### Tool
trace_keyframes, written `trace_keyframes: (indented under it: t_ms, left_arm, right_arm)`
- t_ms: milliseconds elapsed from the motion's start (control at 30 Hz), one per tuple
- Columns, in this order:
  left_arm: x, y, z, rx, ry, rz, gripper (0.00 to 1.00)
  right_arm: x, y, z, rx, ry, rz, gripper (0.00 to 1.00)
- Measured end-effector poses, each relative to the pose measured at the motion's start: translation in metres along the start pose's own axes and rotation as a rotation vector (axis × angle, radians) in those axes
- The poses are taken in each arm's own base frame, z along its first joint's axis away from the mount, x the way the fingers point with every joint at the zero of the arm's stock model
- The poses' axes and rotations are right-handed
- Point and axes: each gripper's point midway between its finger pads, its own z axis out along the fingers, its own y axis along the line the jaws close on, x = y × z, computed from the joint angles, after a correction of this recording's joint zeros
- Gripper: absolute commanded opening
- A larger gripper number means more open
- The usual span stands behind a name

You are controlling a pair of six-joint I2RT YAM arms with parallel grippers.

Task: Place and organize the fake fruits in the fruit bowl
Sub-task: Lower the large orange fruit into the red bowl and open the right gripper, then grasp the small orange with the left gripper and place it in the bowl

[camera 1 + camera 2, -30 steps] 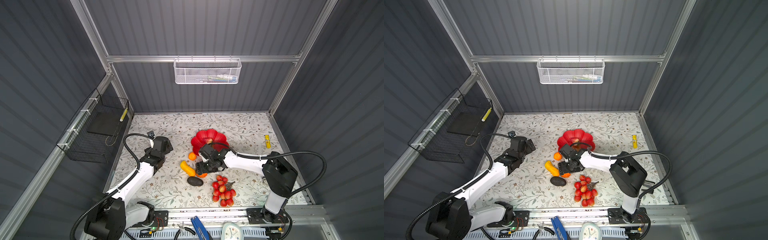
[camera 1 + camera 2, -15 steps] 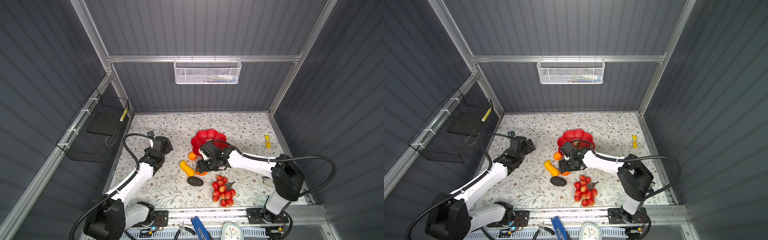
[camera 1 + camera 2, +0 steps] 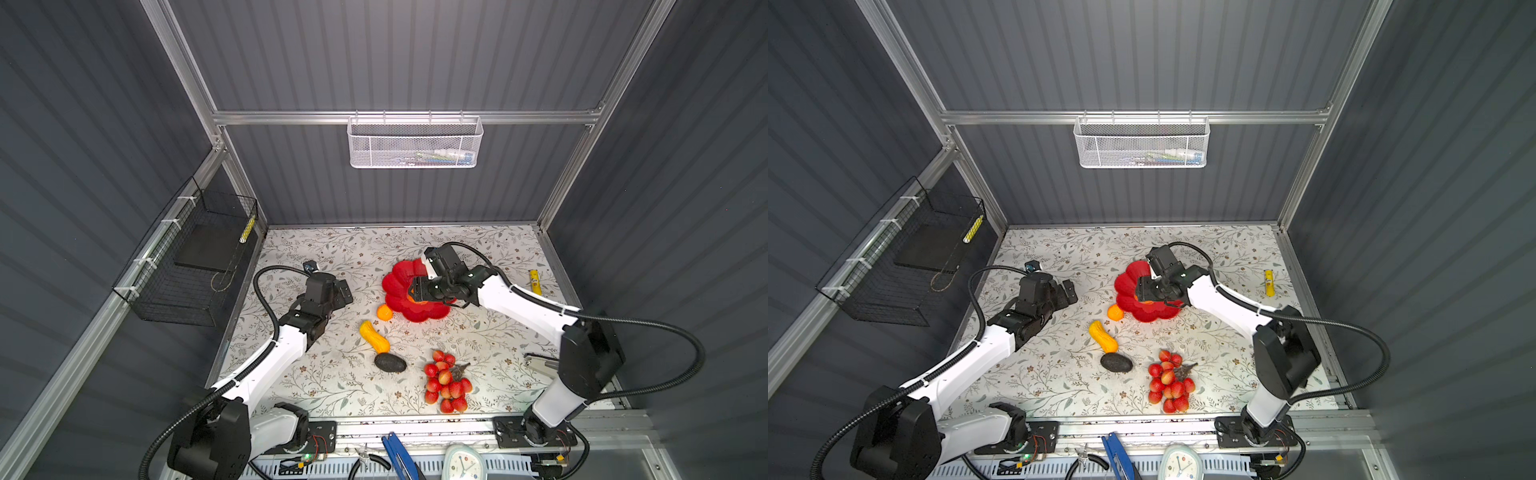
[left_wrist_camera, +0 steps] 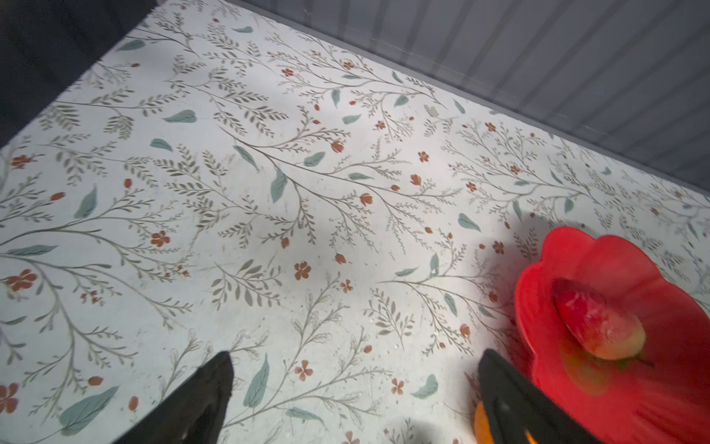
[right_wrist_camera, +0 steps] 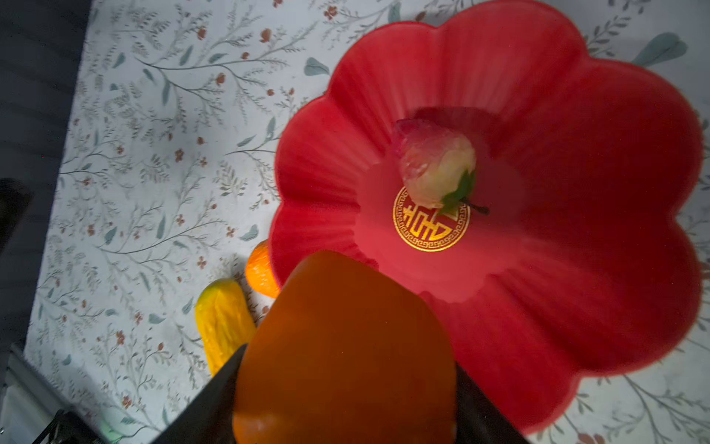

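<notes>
Floral matting covers the surface (image 3: 332, 382). My right gripper (image 3: 417, 289) is clenched on the larger orange (image 5: 345, 346), hanging over the fruit bowl (image 5: 576, 153) near the surface's middle; the red-pink pointed fruit (image 5: 434, 165) lies inside by the gold emblem (image 5: 431, 226). My left gripper (image 4: 355, 357) hangs released near the bowl. Outside it, the small orange (image 3: 384, 312), gourd (image 3: 374, 336), dark oval (image 3: 390, 363) and berry bunch (image 3: 445, 384) trail toward the front edge.

Fruit bowl (image 5: 576, 153): glossy red plastic, finely ribbed walls. Gold emblem (image 5: 430, 230): shiny, metallic-looking print. Larger orange (image 5: 345, 346): smooth, faint waxy sheen. Small orange (image 5: 261, 273): pebbled skin. Gourd (image 5: 223, 326): bumpy, ridged plastic. Dark oval (image 3: 390, 363): matt, rough. Table cover (image 4: 269, 192): matt, floral print. White mesh basket (image 3: 415, 145): painted metal. Frame (image 3: 291, 117): brushed aluminium.
</notes>
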Motion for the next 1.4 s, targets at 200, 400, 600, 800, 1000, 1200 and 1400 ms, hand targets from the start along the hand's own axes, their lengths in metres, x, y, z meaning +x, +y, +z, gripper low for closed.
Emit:
trace_keyframes:
  t_ms: [200,400,600,800,1000,1200,1400]
  left_arm:
    - [0.016,-0.026,0.003,0.145,0.083,0.040,0.98]
    - [0.041,-0.046,0.009,0.265,0.196,0.076,0.95]
    - [0.053,-0.058,0.006,0.347,0.258,0.101,0.93]
    - [0.067,-0.075,0.008,0.396,0.321,0.156,0.93]
    - [0.100,-0.116,0.011,0.430,0.408,0.350,0.87]
    - [0.123,-0.121,0.024,0.395,0.468,0.441,0.83]
    - [0.133,-0.109,0.037,0.319,0.504,0.480,0.79]
  right_arm:
    - [0.002,-0.011,0.043,0.034,0.070,-0.018,0.43]
    - [0.007,-0.018,0.063,0.035,0.107,-0.006,0.67]
    - [0.005,-0.021,0.065,0.028,0.110,0.012,0.86]
    - [-0.011,-0.018,0.039,0.001,0.046,0.021,0.99]
    - [-0.047,-0.020,-0.029,-0.029,-0.161,0.028,0.99]
    - [-0.061,-0.039,-0.076,-0.019,-0.321,0.073,0.99]
    - [-0.062,-0.057,-0.096,0.011,-0.388,0.100,0.99]
